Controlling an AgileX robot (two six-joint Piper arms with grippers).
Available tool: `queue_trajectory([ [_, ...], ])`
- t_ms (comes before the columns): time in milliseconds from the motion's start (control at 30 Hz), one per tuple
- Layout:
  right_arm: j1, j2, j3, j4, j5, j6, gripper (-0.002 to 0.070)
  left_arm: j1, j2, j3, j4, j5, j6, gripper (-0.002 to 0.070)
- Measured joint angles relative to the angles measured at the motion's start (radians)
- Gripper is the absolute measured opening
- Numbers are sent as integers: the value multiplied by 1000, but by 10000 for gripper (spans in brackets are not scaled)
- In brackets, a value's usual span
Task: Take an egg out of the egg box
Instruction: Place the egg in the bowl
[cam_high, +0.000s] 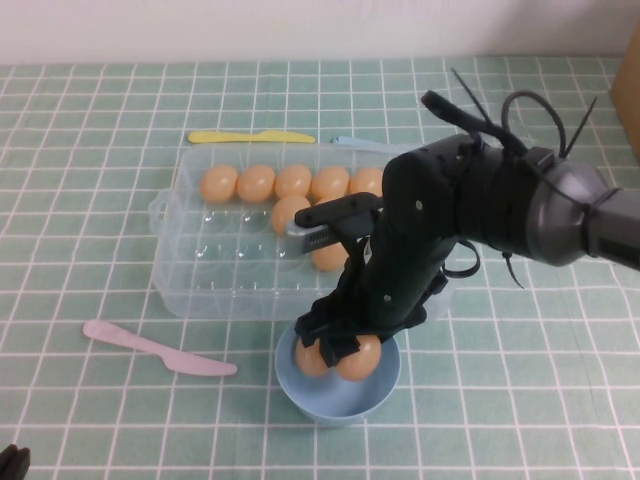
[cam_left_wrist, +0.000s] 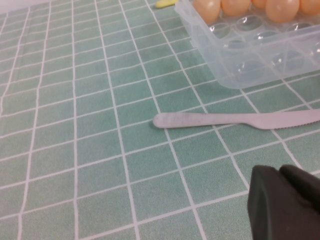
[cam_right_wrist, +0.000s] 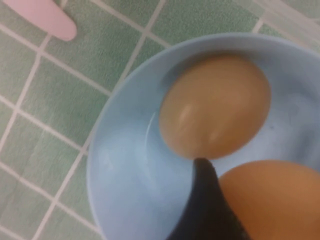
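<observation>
Reaching down over the near edge of the egg box (cam_high: 210, 285), the right gripper (cam_high: 335, 340) is seen inside the light-blue bowl (cam_high: 335, 400), which stands on the green checked tablecloth (cam_high: 100, 130) just in front of the box. Two eggs are seen in the bowl. One egg (cam_right_wrist: 272, 200) is pressed against a black fingertip (cam_right_wrist: 205, 200) in the right wrist view, and the fingers are open, though only one of them is shown there. The second egg (cam_right_wrist: 215, 105) lies free beside it in the bowl, touching or nearly touching the fingertip.

Several more eggs are left in the clear plastic box: a row (cam_high: 290, 182) along its far side and a couple behind the arm; the near cups are seen bare. A yellow knife (cam_high: 250, 137) is laid just beyond the box, with a pale blue object (cam_high: 345, 141) beside it, mostly hidden by the right arm. A pink knife (cam_high: 160, 348) is laid on the cloth to the left of the bowl, close to the box corner.

The left gripper (cam_high: 12, 463) is parked at the near left corner of the table, low over the cloth and close to nothing. Its fingers are closed.
</observation>
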Motion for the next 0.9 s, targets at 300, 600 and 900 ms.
queue_trajectory([
  [300,0,21,0,-4,-30,-2,418,0,0,0,0,0,0,-5],
  [600,0,-7,0,-8,-19,-2,462,0,0,0,0,0,0,-5],
  [900,39,-193,19,-56,84,-2,282,0,0,0,0,0,0,-5],
])
